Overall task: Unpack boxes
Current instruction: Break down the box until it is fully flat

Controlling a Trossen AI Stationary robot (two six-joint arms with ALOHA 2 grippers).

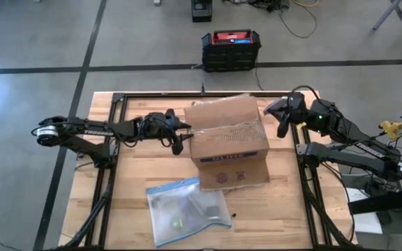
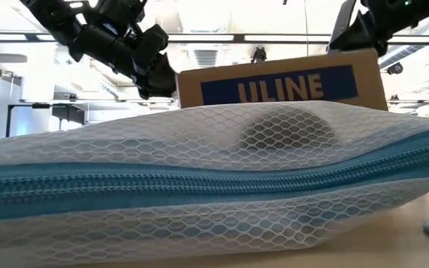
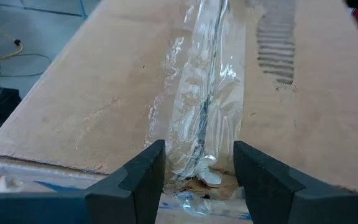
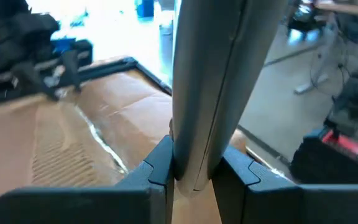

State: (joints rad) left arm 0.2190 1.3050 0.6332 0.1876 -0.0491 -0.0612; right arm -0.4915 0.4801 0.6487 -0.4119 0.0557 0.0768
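The box (image 1: 227,143) looks light and stiff, its slick taped seam (image 3: 201,112) the hold. Left fingers (image 3: 145,177), at its nine o'clock, gape around the seam's end; right fingers (image 4: 157,171), at two o'clock, pinch a grey blade-like tool (image 4: 213,81).

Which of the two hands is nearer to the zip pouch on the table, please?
The left hand, at the cardboard box's left edge, is nearer to the zip pouch. The right hand is beyond the box's far right corner.

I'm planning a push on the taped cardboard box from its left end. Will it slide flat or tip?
The cardboard box will probably slide rather than tip: it sits broad and low on the wooden table. Its top may flex, since the clear tape is wrinkled along the seam and the flaps look bowed. Weight can't be judged, as its contents are hidden.
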